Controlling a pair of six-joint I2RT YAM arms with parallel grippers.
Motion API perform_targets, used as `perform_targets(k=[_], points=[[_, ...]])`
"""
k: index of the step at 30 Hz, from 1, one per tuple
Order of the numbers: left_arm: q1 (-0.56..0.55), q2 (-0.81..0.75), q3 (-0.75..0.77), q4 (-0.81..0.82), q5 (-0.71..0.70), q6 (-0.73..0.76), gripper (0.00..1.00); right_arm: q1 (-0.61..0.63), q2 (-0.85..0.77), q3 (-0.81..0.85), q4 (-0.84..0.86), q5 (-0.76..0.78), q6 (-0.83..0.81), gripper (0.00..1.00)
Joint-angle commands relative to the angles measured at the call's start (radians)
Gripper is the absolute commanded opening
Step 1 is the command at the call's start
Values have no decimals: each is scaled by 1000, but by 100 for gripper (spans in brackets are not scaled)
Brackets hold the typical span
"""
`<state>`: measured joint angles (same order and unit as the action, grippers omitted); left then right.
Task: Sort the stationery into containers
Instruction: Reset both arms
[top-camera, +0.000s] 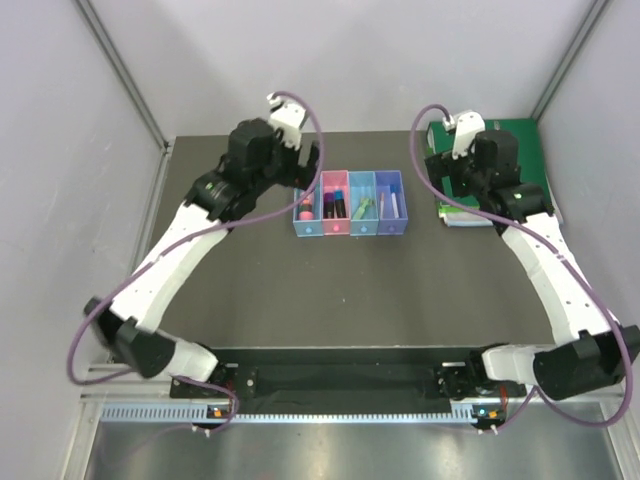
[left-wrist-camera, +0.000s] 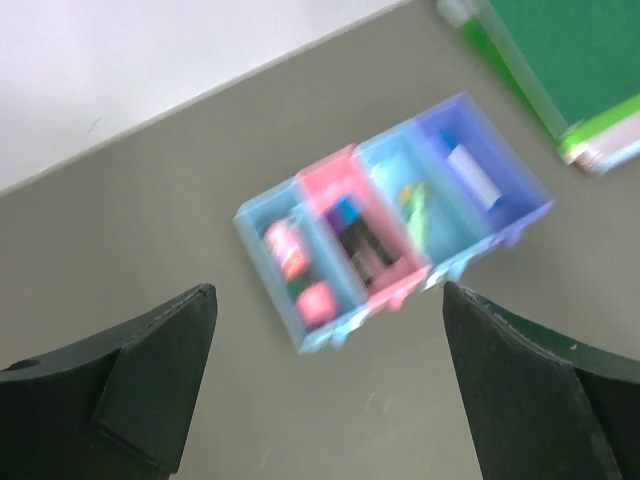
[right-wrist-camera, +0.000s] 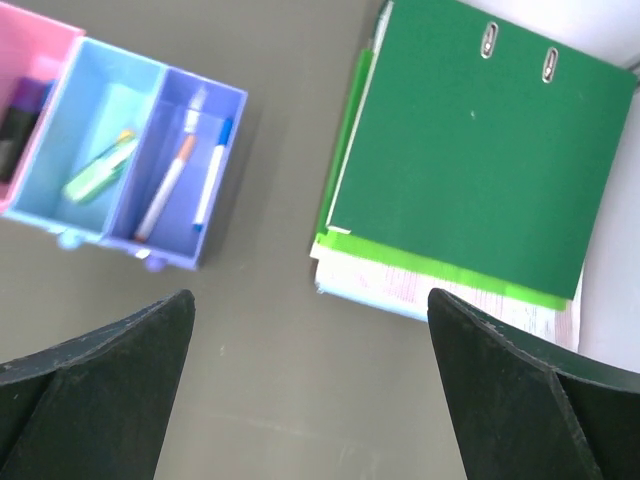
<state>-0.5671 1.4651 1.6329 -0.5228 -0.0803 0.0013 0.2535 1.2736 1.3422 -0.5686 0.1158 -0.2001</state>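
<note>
Four containers stand side by side in a row at the middle back of the table: light blue (top-camera: 303, 226), pink (top-camera: 332, 229), blue (top-camera: 361, 230) and violet-blue (top-camera: 393, 229). In the left wrist view the light blue bin (left-wrist-camera: 256, 248) holds a thick pink item (left-wrist-camera: 288, 252), and the pink bin (left-wrist-camera: 325, 180) holds black markers (left-wrist-camera: 362, 245). A mint green marker (right-wrist-camera: 100, 172) lies in the blue bin (right-wrist-camera: 60, 150). Two thin white pens (right-wrist-camera: 168, 188) lie in the violet-blue bin (right-wrist-camera: 225, 160). My left gripper (top-camera: 305, 165) hovers open and empty above the row's left end. My right gripper (top-camera: 438, 170) hangs open and empty to the right of the row.
A large green ring binder (top-camera: 520, 150) on a stack of papers (right-wrist-camera: 440, 285) lies at the back right, beside the right gripper. Grey walls close off the table on the left, back and right.
</note>
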Motion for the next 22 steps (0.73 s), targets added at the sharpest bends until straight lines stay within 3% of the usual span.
perform_targets(k=[1, 4, 7, 22], points=[[10, -196, -198, -147, -217, 83, 99, 12, -137, 84, -129, -155, -7, 100], [15, -375, -344, -132, -350, 101, 99, 12, -223, 61, -140, -209, 7, 100], [24, -530, -415, -147, -357, 89, 99, 12, -289, 42, -164, -231, 7, 100], [27, -569, -449, -155, -320, 88, 99, 12, -408, -14, -212, -205, -25, 99]])
